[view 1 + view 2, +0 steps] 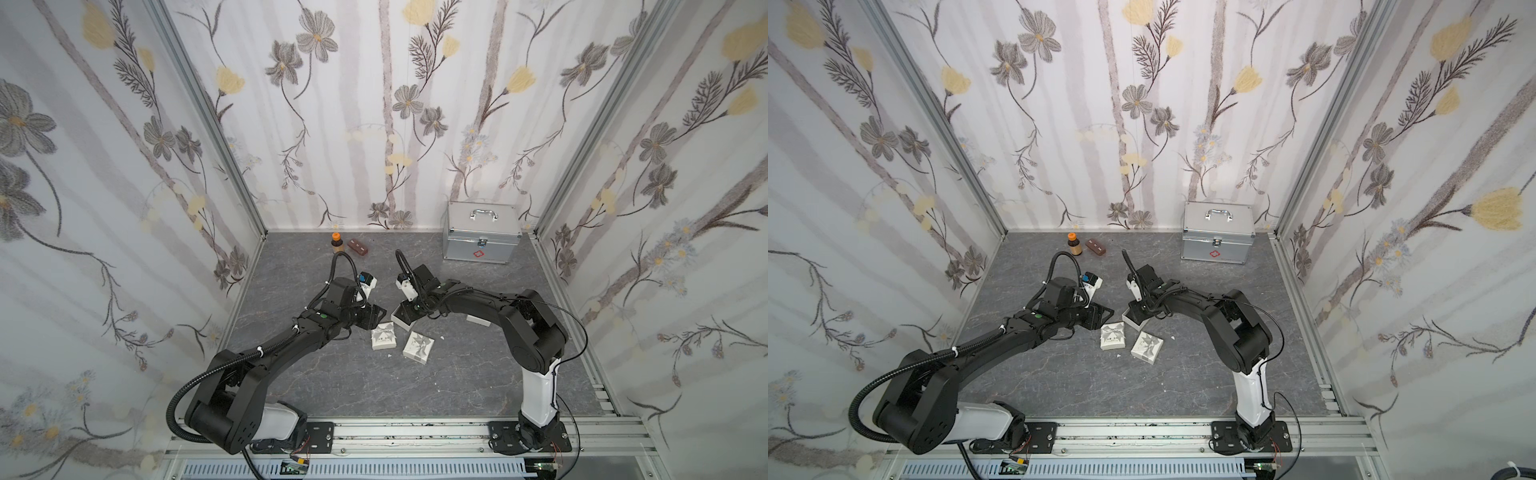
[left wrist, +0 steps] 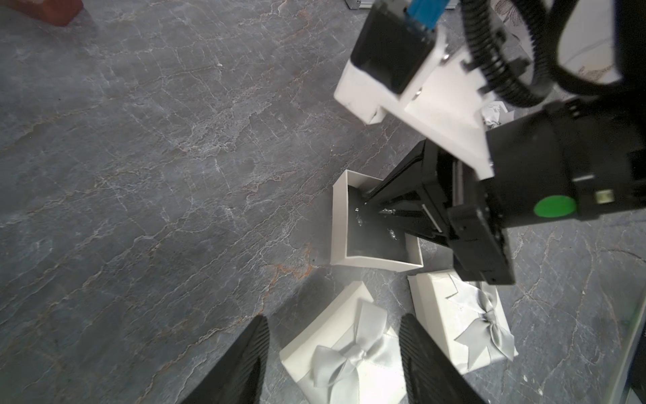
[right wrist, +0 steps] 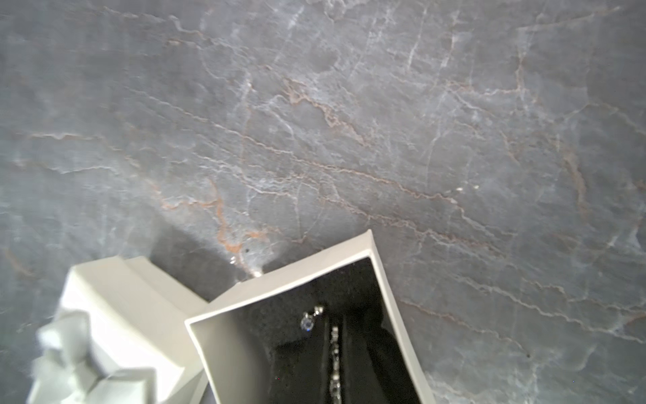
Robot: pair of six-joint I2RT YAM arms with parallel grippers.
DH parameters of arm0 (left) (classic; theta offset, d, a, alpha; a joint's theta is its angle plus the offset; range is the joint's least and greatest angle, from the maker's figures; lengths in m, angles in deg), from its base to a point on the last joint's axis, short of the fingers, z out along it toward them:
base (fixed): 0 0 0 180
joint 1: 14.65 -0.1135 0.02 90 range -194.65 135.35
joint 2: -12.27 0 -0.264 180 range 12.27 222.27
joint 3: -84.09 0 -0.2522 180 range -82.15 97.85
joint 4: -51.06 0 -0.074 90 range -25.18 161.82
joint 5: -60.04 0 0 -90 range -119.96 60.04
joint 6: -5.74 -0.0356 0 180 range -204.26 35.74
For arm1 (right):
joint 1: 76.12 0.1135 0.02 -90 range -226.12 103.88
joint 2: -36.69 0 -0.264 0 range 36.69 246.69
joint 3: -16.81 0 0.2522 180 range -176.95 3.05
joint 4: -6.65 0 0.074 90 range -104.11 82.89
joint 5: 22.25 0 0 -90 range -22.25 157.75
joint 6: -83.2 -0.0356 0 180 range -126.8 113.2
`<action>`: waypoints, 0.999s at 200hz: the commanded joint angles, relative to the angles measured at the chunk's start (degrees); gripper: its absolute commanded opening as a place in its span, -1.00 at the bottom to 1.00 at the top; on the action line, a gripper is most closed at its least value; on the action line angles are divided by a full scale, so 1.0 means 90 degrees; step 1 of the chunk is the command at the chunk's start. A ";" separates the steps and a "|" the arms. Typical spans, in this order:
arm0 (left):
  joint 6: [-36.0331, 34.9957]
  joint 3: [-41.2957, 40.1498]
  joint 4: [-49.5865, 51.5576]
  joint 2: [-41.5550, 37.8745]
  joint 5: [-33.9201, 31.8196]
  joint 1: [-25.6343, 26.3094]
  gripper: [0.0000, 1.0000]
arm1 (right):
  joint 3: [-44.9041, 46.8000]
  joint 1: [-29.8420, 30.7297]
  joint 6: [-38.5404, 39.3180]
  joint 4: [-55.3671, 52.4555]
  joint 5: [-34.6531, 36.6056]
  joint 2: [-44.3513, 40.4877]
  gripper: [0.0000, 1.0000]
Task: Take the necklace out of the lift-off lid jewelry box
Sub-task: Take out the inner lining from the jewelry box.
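The lift-off lid jewelry box (image 1: 398, 321) (image 1: 1128, 319) stands open mid-table, white outside and black inside. My right gripper (image 2: 365, 210) reaches down into it. In the right wrist view the necklace (image 3: 335, 349), a fine silvery chain with a small clear pendant (image 3: 307, 321), runs along the seam of the right gripper (image 3: 337, 335), which is shut on it. The box's white wall (image 3: 279, 283) frames the chain. My left gripper (image 2: 334, 323) (image 1: 376, 318) hangs open just above a closed white box with a grey bow (image 2: 349, 353), holding nothing.
A second white bow box (image 1: 419, 347) (image 2: 465, 325) lies beside the first (image 1: 383, 336). At the back stand a silver carry case (image 1: 482, 232), an orange-capped bottle (image 1: 337, 243) and a brown block (image 1: 358, 247). Flowered walls close three sides.
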 commanded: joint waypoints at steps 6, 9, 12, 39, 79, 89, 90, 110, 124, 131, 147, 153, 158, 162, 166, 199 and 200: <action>0.0090 0.0080 -0.0536 0.0287 -0.0073 0.0094 0.18 | 0.0054 -0.0073 -0.0032 0.0316 -0.0694 -0.0203 -0.89; 0.0087 0.0097 -0.0539 0.0318 -0.0100 0.0113 0.18 | 0.0070 -0.0085 -0.0030 0.0323 -0.0716 -0.0223 -0.89; 0.0083 0.0128 -0.0535 0.0367 -0.0127 0.0131 0.17 | 0.0083 -0.0092 -0.0027 0.0332 -0.0740 -0.0239 -0.89; 0.0030 0.0310 -0.0561 0.0681 -0.0262 0.0299 0.16 | 0.0188 -0.0146 -0.0036 0.0419 -0.0804 -0.0448 -0.92; 0.0097 0.0457 -0.0610 0.1057 -0.0661 0.0421 0.10 | 0.0263 -0.0195 -0.0032 0.0498 -0.0857 -0.0571 -0.94; 0.0120 0.0458 -0.0619 0.1132 -0.0735 0.0418 0.09 | 0.0291 -0.0222 -0.0039 0.0547 -0.0954 -0.0601 -0.94; 0.0116 0.0457 -0.0621 0.1141 -0.0743 0.0415 0.09 | 0.0291 -0.0223 -0.0038 0.0550 -0.0964 -0.0601 -0.94; 0.0142 0.0446 -0.0640 0.1243 -0.0889 0.0431 0.08 | 0.0364 -0.0270 -0.0051 0.0676 -0.1184 -0.0658 -0.95; 0.0148 0.0446 -0.0632 0.1318 -0.0969 0.0428 0.08 | 0.0417 -0.0311 -0.0079 0.0772 -0.1363 -0.0707 -0.95; 0.0148 0.0446 -0.0617 0.1342 -0.0998 0.0429 0.08 | 0.0455 -0.0345 -0.0094 0.0818 -0.1449 -0.0732 -0.95; 0.0155 0.0446 -0.0644 0.1390 -0.1015 0.0431 0.08 | 0.0530 -0.0430 -0.0143 0.0948 -0.1720 -0.0790 -0.95; 0.0161 0.0445 -0.0648 0.1399 -0.1015 0.0427 0.08 | 0.0563 -0.0461 -0.0160 0.1015 -0.1856 -0.0810 -0.96; 0.0174 0.0453 -0.0653 0.1408 -0.1015 0.0432 0.08 | 0.0598 -0.0491 -0.0172 0.1061 -0.1967 -0.0825 -0.95; 0.0176 0.0454 -0.0647 0.1409 -0.1015 0.0432 0.08 | 0.0628 -0.0514 -0.0177 0.1102 -0.2055 -0.0833 -0.95; 0.0173 0.0459 -0.0646 0.1404 -0.1015 0.0432 0.08 | 0.0653 -0.0532 -0.0188 0.1146 -0.2150 -0.0844 -0.95; 0.0243 0.0526 -0.0526 0.1241 -0.0992 0.0432 0.07 | 0.0777 -0.0649 -0.0268 0.1304 -0.2330 -0.0988 -0.95; 0.0246 0.0535 -0.0516 0.1234 -0.0989 0.0432 0.07 | 0.0783 -0.0652 -0.0265 0.1309 -0.2321 -0.0995 -0.95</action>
